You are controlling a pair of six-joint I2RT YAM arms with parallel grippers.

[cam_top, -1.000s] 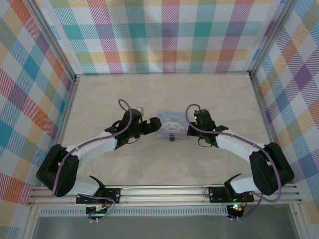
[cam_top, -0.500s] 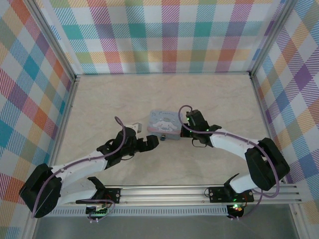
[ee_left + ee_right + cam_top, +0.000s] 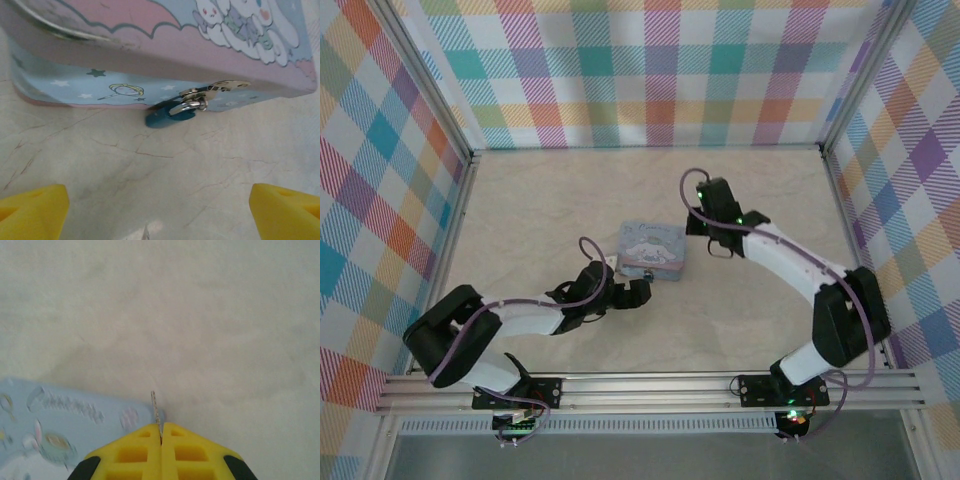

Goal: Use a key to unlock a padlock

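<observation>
The padlock (image 3: pixel 169 115) is a tiny dark blue piece hanging from a silver hasp (image 3: pixel 215 90) on the front wall of the pale blue cartoon tin (image 3: pixel 150 45), resting on the table. My left gripper (image 3: pixel 160 210) is open just in front of it, its yellow fingertips (image 3: pixel 30 207) spread wide and nothing between them. From above, the left gripper (image 3: pixel 636 290) sits close below the padlock (image 3: pixel 648 276). My right gripper (image 3: pixel 161 426) is shut on the key (image 3: pixel 155 407), whose thin blade sticks out edge-on by the tin's (image 3: pixel 65 415) far right corner. The right gripper (image 3: pixel 692 226) hovers there.
The tin (image 3: pixel 655 246) lies mid-table on a pale marbled top (image 3: pixel 570 200). Plaid walls (image 3: pixel 660 70) with metal posts enclose the back and sides. Open table lies behind and right of the tin.
My left gripper has drawn back from the tin's left side to its front edge. My right gripper has swung from the tin's right side up to its far right corner. The tin turned slightly.
</observation>
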